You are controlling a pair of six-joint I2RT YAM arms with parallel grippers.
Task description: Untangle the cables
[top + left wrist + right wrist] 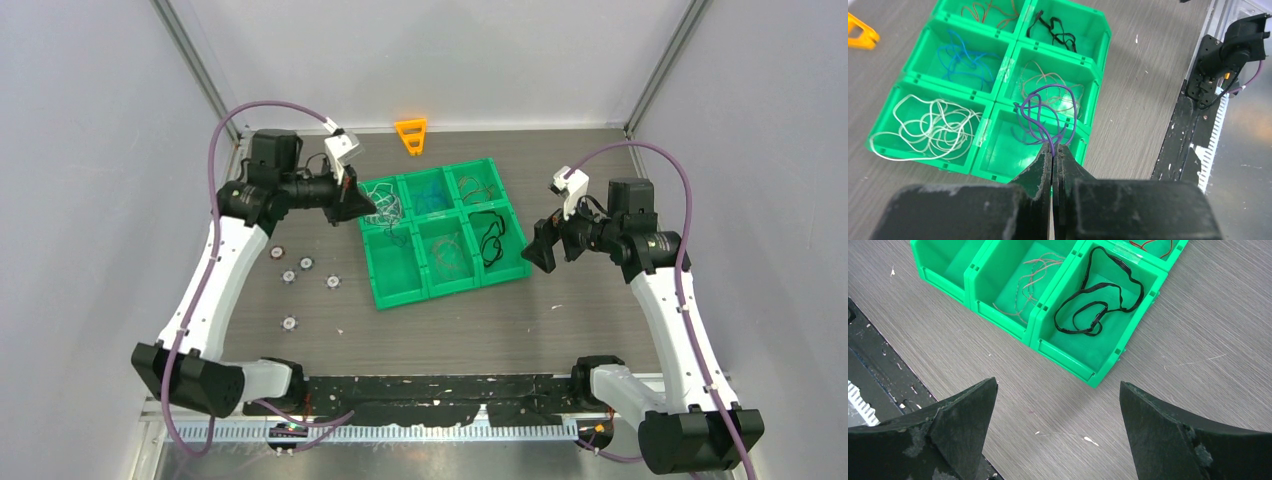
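Grey wood-grain desk (570, 320) is carrying a green six-compartment tray (432, 292). Most of the cables are lying in it sorted by colour. The white cable (930, 125), blue cable (960, 57), reddish-brown cable (990, 12), black cable (1098, 300) and pale pink cable (1028, 285) are each sitting in a compartment of their own.

The purple cable (1038, 122) is the exception. The left jaws are pressing tight together on it, pinching its strands right at the tips. From that pinch it is running straight ahead, away from the jaws and along their own line. It is fanning into loose loops over the near-left corner compartment. Its farthest loop is reaching across the divider toward the pink cable's compartment. Whether the loops are hanging free or already resting on the tray floor cannot be told from the wrist view.

The left arm (215, 270) is the nearer one by far, since it is holding the cable at the tray's left edge. The right jaws are standing wide apart and gripping nothing. They are hovering over bare desk just outside the tray's opposite side, beside the black cable's compartment and well apart from the purple one.

The coming move is probably turning on getting the whole purple bundle, far loop included, inside the walls of the compartment under the tips. A loop draping over the divider is looking like the main risk.
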